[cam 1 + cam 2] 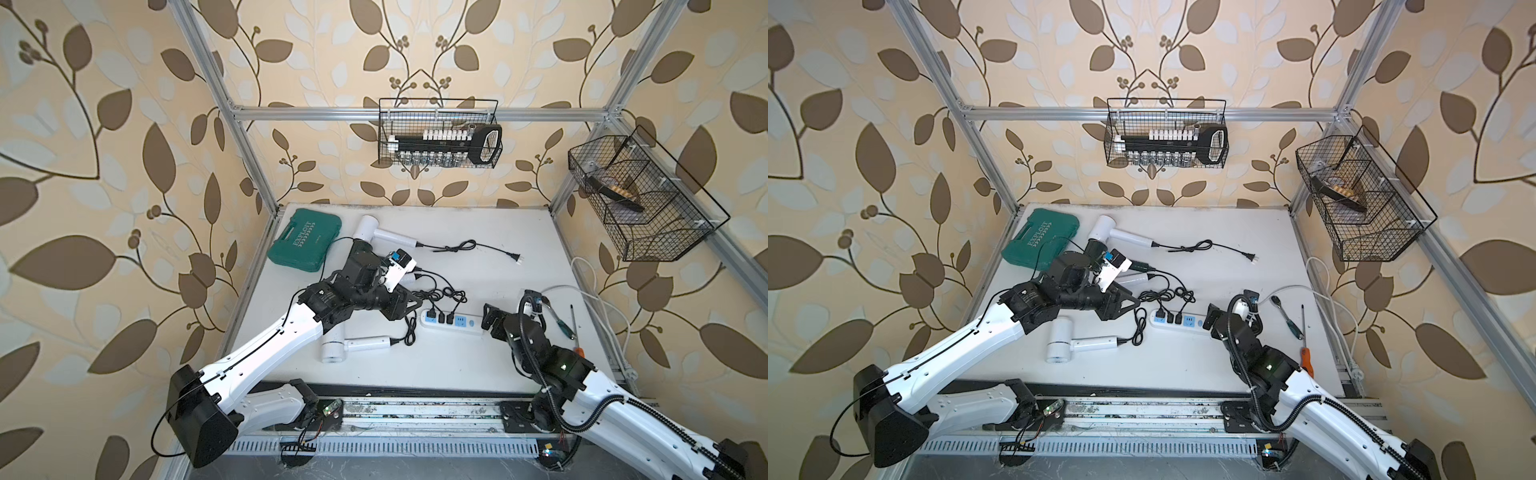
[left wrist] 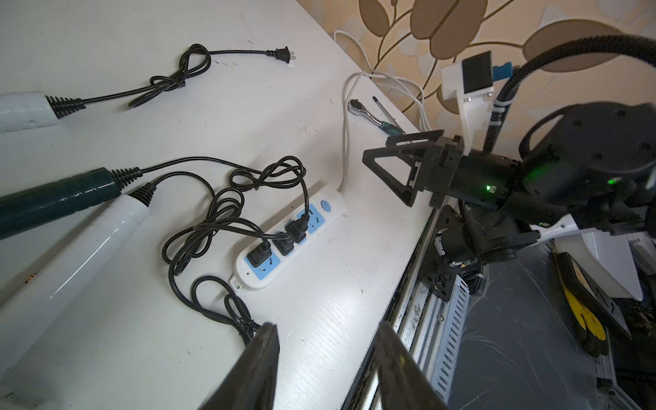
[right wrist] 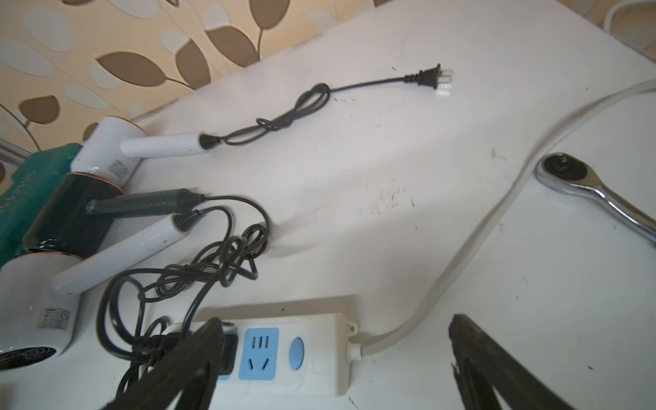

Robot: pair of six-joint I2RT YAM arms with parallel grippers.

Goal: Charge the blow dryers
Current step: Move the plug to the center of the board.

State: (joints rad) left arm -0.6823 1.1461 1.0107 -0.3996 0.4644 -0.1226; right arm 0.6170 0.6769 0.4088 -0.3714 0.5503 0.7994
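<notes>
White blow dryer (image 1: 374,230) farthest back lies handle pointing right — left tool (image 2: 324,328) and right tool (image 3: 335,321) gape empty.

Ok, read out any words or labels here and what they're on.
"EXPLOIT": lid of the teal plastic case.
Marks under it: too small to read.
Sticker on the white hammer-shaped blow dryer nearest the case: blurred.
Sticker on a second white blow dryer: blurred.

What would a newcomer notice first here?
The power strip toward the front of the table, with three black plugs in and one blue socket free. Behind it, the far white dryer has its plug lying loose. The right gripper hangs open at the strip's cord end.
</notes>
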